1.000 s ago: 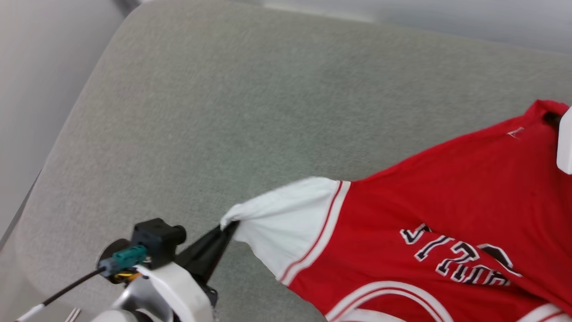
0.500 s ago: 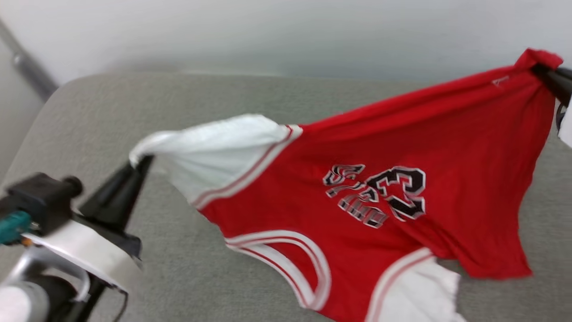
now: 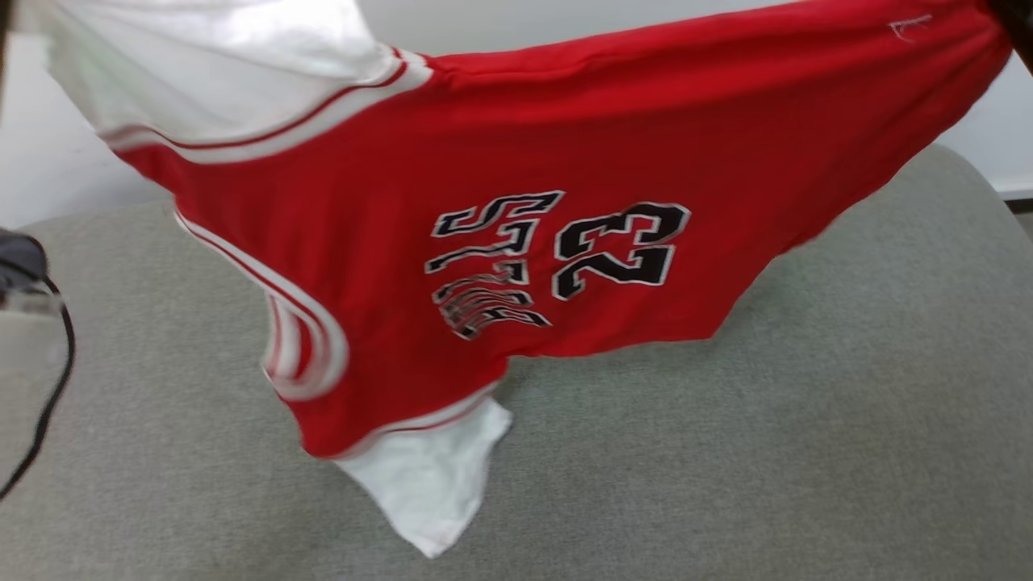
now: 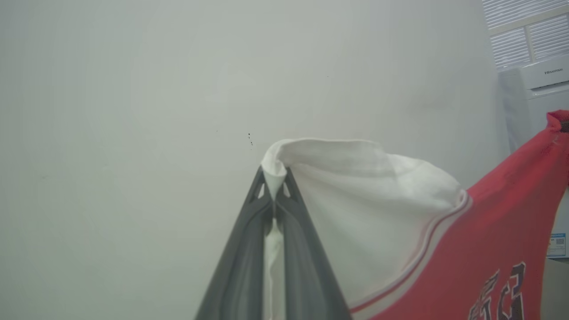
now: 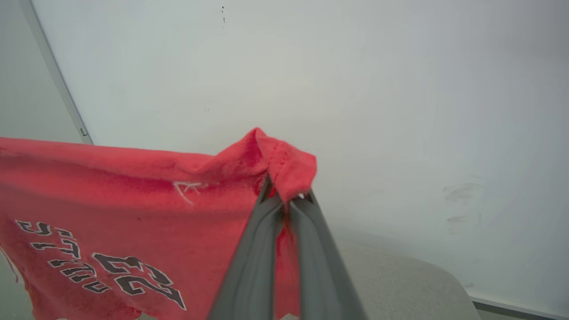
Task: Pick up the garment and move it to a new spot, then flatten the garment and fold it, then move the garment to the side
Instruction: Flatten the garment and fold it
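The red garment (image 3: 565,137) hangs stretched sideways in the air above the grey cushion, its black-and-white lettering and "23" facing the head camera. One white sleeve (image 3: 218,56) is pulled up at the top left, the other white sleeve (image 3: 428,484) dangles down onto the cushion. In the left wrist view my left gripper (image 4: 274,175) is shut on the tip of the white sleeve (image 4: 355,200). In the right wrist view my right gripper (image 5: 284,191) is shut on a bunched red corner of the garment (image 5: 133,195).
A grey upholstered cushion (image 3: 807,420) lies under the garment, with a pale wall (image 5: 355,89) behind it. A black cable (image 3: 56,379) hangs at the left edge of the head view. A white air conditioner (image 4: 538,89) stands by the wall in the left wrist view.
Both grippers have lifted the garment from low over the cushion to high in the air, spreading it out. The head camera has also tilted and turned.
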Robot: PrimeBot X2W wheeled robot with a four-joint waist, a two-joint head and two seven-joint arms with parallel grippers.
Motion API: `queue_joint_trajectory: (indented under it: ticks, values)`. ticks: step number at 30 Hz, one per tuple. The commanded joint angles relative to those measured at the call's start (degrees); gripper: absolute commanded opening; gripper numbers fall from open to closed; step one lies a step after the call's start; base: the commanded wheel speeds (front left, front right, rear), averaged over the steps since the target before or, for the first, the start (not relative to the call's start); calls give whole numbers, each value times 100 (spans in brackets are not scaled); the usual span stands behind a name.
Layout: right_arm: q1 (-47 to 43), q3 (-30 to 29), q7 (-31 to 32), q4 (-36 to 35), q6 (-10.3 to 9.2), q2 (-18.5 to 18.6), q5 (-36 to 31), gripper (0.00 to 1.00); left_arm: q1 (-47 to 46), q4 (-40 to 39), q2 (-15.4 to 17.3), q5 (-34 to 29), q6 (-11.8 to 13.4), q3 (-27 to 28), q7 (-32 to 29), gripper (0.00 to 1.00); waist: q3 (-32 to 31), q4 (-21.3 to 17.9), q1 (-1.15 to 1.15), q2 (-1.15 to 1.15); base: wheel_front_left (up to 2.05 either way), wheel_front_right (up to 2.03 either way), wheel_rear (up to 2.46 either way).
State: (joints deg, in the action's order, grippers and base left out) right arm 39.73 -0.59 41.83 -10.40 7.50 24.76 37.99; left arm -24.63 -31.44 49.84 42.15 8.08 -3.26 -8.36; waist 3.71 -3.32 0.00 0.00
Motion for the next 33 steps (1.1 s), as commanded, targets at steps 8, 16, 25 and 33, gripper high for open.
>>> queue_joint_trajectory:
  ticks: [8,16,25,33]
  values:
    - [283,-29,80,-683,-2,-371,-358,0,-1054,-16,91,14,105,138,-120,0,315,-319,0,0,0,0,0]
    - [750,5,-192,-949,-2,-216,-743,0,-2462,547,159,15,-157,-116,-318,0,999,-353,0,0,0,0,0]
    - [1993,164,-686,-283,-2,-87,-1142,0,-4749,1860,3,-127,-721,-596,-410,0,2187,-232,0,0,0,0,0]
    - [3605,728,-1818,1054,-4,73,-1801,0,-7057,3610,-542,-606,-1235,-1191,-131,0,3065,-59,0,0,0,0,0]
